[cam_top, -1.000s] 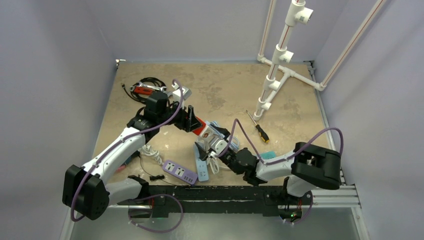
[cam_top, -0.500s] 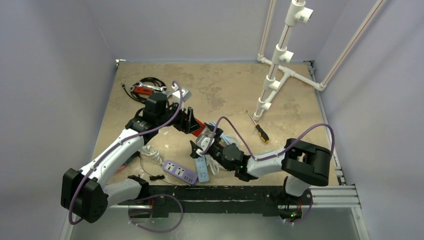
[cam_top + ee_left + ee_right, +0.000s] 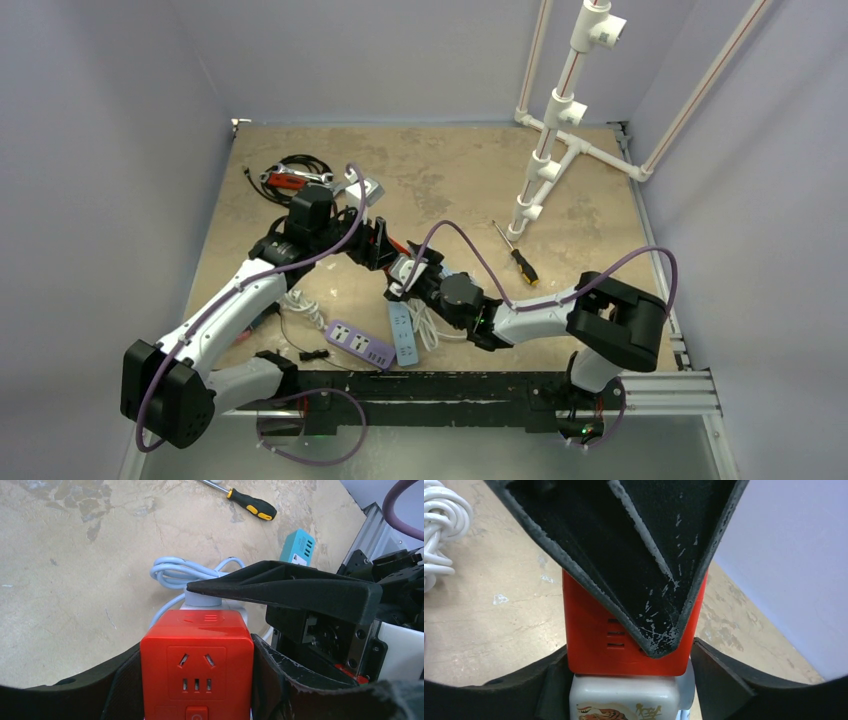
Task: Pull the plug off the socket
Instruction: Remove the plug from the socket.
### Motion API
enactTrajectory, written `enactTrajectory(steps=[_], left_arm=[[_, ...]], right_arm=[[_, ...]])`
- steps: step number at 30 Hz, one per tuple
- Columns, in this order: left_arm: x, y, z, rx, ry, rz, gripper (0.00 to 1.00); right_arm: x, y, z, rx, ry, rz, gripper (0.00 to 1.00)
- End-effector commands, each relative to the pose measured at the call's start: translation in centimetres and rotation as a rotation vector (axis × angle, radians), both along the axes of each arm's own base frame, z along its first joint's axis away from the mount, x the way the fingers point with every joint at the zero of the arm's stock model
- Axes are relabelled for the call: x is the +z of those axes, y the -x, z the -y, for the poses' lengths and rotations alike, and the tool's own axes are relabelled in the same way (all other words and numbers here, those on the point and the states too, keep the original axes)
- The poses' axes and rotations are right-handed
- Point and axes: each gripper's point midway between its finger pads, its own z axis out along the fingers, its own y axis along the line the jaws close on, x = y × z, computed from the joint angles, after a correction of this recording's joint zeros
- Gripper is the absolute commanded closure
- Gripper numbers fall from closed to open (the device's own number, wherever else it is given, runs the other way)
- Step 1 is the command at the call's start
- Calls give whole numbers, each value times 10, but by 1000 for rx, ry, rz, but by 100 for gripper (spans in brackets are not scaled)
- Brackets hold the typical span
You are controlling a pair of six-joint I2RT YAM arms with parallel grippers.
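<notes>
Left fingers (image 3: 122, 680) are clamped on the red socket (image 3: 196, 665), one pad pressed to each side, holding it mid-table (image 3: 450, 170) between the two arms. The plug (image 3: 624, 700) sits seated in the socket's far face, its pale cable (image 3: 175, 572) looped on the table behind. Right fingers (image 3: 719, 680) flank the plug, one on either side and very close. Whether they actually grip it, I cannot tell. A screwdriver (image 3: 250, 505) lies well off to the far side.
</notes>
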Motion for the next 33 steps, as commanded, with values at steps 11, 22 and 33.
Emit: enactTrajectory(steps=[11,22,33], left_arm=[[66,-15,6,-30,83,98,100],[113,-56,-12,92,113,161,100],[91,-33,-16,76,74,306,100]], right_arm=[[-25,4,4,5,85,-89,100],[-37,12,12,-22,83,-173,100],[-44,-2,4,-94,70,-257,100]])
